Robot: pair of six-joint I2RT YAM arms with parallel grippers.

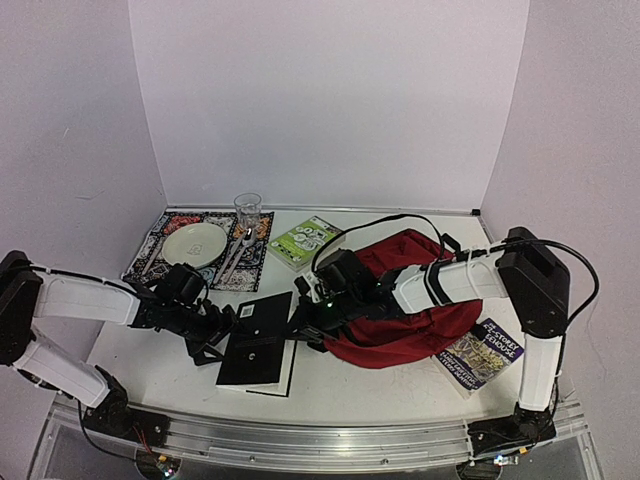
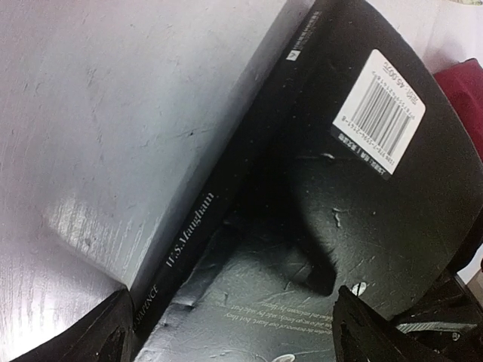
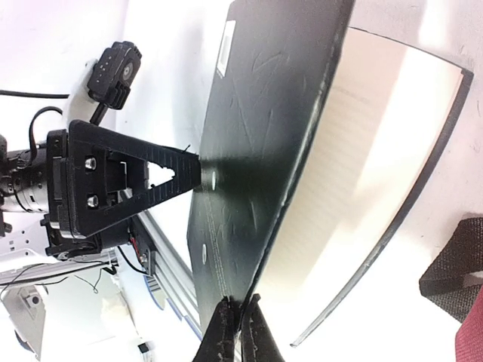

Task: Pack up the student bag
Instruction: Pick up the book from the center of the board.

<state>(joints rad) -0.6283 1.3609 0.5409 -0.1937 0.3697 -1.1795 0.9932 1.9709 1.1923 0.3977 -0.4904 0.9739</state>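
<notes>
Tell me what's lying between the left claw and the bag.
A black book fills the stretch from the left claw to the bag, with the right claw at its bag-side edge; the top view shows it.

The left arm [image 1: 85,298] lies low and stretched forward. At its end the left gripper [image 1: 215,340] is spread wide, one fingertip [image 3: 192,167] resting against the black book cover [image 3: 264,136]. The right arm [image 1: 455,280] bends at its raised elbow and reaches across toward that pincer. The right gripper [image 3: 238,332] is pinched tight on the cover's edge, just opposite the left gripper's spread fingers.
</notes>
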